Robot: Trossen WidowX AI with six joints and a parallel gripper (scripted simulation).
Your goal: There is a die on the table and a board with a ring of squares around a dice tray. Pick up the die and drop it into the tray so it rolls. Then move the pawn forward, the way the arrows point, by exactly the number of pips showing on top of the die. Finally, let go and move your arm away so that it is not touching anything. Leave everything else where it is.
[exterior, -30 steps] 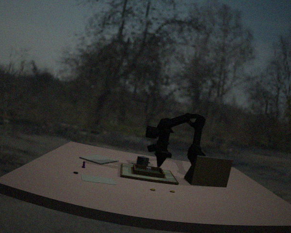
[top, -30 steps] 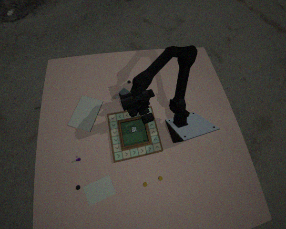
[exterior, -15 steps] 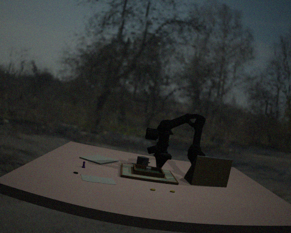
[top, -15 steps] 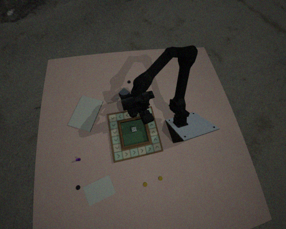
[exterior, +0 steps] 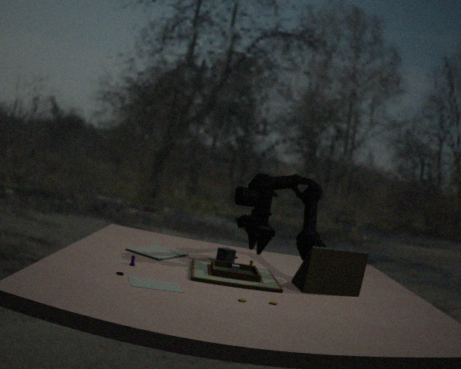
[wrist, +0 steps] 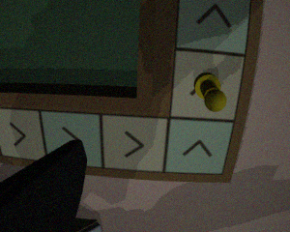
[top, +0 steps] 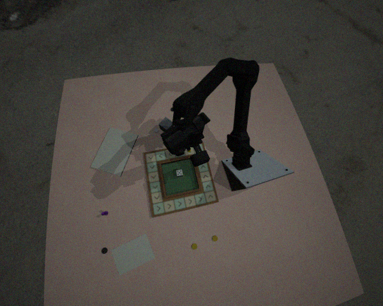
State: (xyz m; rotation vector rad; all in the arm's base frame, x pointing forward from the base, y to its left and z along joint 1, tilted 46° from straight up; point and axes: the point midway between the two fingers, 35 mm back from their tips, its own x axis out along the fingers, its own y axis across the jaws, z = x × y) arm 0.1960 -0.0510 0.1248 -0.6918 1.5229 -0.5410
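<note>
The white die [top: 179, 172] [exterior: 235, 267] rests in the green dice tray [top: 172, 187], with several dark pips on top. The board [top: 179, 203] [exterior: 234, 285] has a ring of arrow squares around the tray. The yellow pawn [top: 189, 150] [exterior: 251, 263] [wrist: 210, 92] stands upright on a cream square, one past a corner square along the arrows. My gripper [exterior: 255, 250] [wrist: 195, 138] is open and empty, with its fingertips above the pawn and apart from it. In the top view the arm hides part of the board's far row.
A grey block [top: 165, 123] [exterior: 226, 256] stands behind the board. A pale slab [top: 110, 151] [exterior: 157, 253] and a purple pawn [top: 105, 213] [exterior: 132, 260] are left. A pale sheet [top: 134, 253] [exterior: 155, 284], a black disc [top: 104, 250] [exterior: 120, 273] and two yellow discs lie in front.
</note>
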